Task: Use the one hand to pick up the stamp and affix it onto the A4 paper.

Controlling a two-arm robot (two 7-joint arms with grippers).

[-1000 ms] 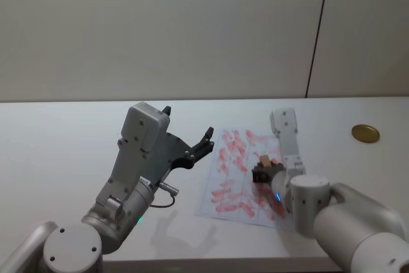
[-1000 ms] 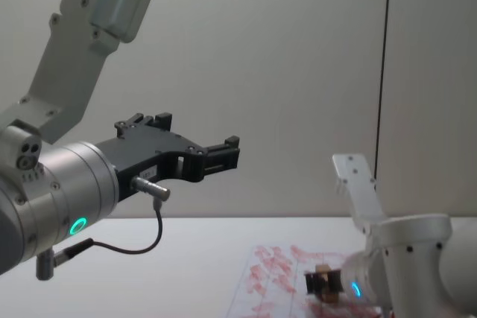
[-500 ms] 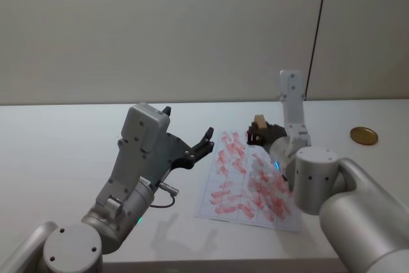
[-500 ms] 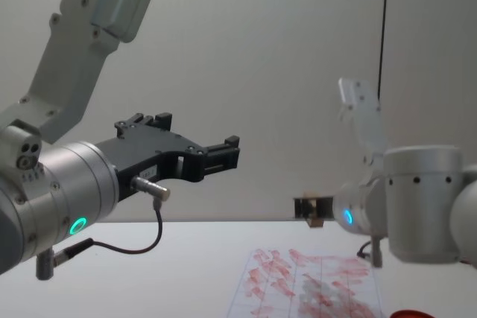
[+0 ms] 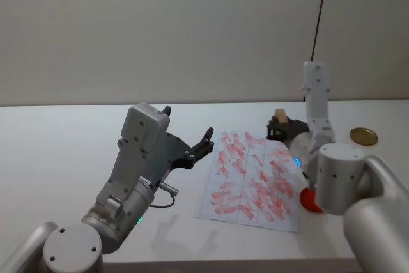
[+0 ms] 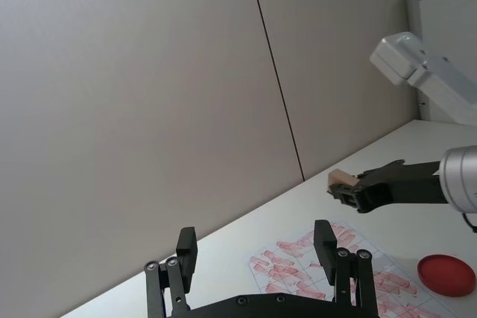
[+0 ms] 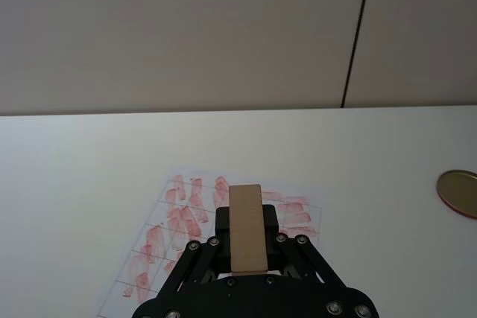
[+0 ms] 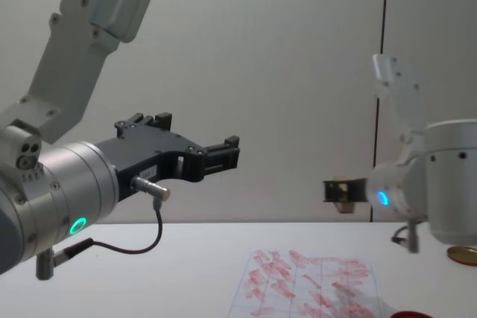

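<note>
The stamp (image 5: pixel 279 116), a small light-brown wooden block, is held in the air by my right gripper (image 5: pixel 280 127), which is shut on it above the far right part of the A4 paper (image 5: pixel 243 183). That white gridded sheet lies flat on the table, crowded with slanted red marks. In the right wrist view the stamp (image 7: pixel 246 227) stands upright between the black jaws, with the A4 paper (image 7: pixel 175 217) below it. My left gripper (image 5: pixel 187 124) hangs open above the table, left of the sheet, holding nothing.
A flat round red ink pad (image 5: pixel 308 200) lies by the paper's right edge, partly behind my right arm. A brass-coloured disc (image 5: pixel 363 136) sits at the far right of the white table (image 5: pixel 64 151). A plain wall stands behind.
My right gripper has lifted the stamp off the paper and carried it up and to the right, uncovering the red ink pad. The left arm has not moved.
</note>
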